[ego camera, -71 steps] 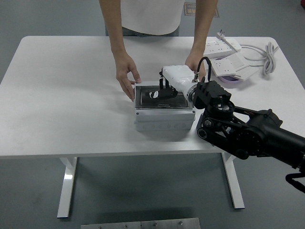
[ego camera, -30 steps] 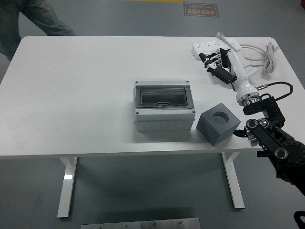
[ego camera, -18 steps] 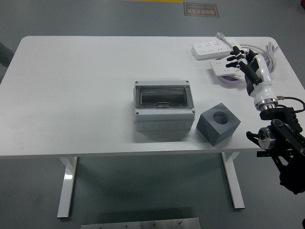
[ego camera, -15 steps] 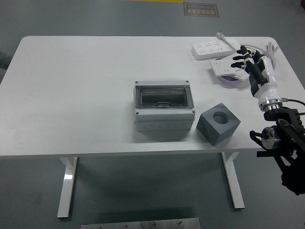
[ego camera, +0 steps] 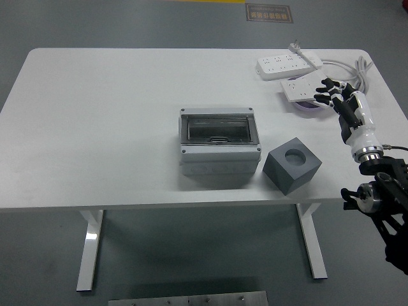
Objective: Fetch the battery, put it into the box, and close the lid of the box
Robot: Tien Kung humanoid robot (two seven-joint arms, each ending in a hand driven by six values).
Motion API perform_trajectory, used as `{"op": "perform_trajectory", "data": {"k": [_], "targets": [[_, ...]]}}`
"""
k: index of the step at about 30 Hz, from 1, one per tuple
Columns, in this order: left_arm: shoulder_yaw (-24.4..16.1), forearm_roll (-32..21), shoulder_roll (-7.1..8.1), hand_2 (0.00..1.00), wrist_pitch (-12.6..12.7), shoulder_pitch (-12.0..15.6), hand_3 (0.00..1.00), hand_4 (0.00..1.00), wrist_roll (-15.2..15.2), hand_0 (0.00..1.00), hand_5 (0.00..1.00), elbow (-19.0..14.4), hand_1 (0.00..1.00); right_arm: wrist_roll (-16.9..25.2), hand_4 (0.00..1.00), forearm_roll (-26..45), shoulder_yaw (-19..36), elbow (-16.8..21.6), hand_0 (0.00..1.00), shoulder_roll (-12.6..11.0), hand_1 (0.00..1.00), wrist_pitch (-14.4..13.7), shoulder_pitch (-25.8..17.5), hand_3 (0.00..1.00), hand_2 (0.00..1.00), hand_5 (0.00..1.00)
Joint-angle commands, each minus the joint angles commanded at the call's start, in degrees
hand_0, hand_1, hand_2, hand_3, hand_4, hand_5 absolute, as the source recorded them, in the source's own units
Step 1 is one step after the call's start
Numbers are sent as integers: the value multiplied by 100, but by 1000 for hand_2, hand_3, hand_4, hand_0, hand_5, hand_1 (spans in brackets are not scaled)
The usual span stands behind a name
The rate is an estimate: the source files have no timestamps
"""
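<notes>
While the right arm rises from the lower right corner, past the counter's [ego camera: 95, 127] right edge, its robot hand [ego camera: 338, 99] hangs with fingers spread and holding nothing, well to the right of the box [ego camera: 220, 145] and farther back. The fingertips [ego camera: 324, 83] point left, over the near end of a white strip [ego camera: 305, 89] and just beside a purple disc [ego camera: 311, 107] that shows from under that strip.

Nearest on the counter, just right of the box and a little nearer than its middle, sits a dark grey cube [ego camera: 292, 164] with a round hole in its top face, turned so a corner points toward the near edge. It stands close to the box's right front corner but apart from it. Whether anything sits in the hole cannot be made out, and no battery can be picked out for certain anywhere in view.

The box is grey, near the counter's middle, a short way back from the near edge. Its top shows a dark inner recess framed by a pale rim with a screw at each corner; whether a clear lid covers it I cannot tell.

Farther back than the box and to its right, beyond the first strip, a second strip [ego camera: 288, 63] lies near the far edge. A white cable [ego camera: 357, 67] loops right of it, near the far right corner.
</notes>
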Motion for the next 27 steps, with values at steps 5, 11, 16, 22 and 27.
{"op": "perform_trajectory", "data": {"k": [5,11,16,22,27], "targets": [[-17,24,40,655,6,1,610,719,10,574,226,-5,711,-77,823,-184,51,56,681,-18,595,45,-10,580,577,548],[4,-30,53,655,39,-3,610,719,5,574,226,-8,710,-255,828,-351,123,140,690,-60,616,198,-17,595,598,547],[39,-99,27,655,65,2,611,719,6,575,226,-12,711,-395,847,-532,216,234,727,-87,668,276,-48,652,662,537],[69,-167,14,657,93,1,611,719,-3,575,226,-11,710,-479,866,-628,310,340,758,-124,710,247,-71,716,707,522],[98,-229,11,657,112,-3,612,722,-18,575,229,-7,710,-526,934,-644,408,422,766,-154,707,234,-97,754,722,305]]}}
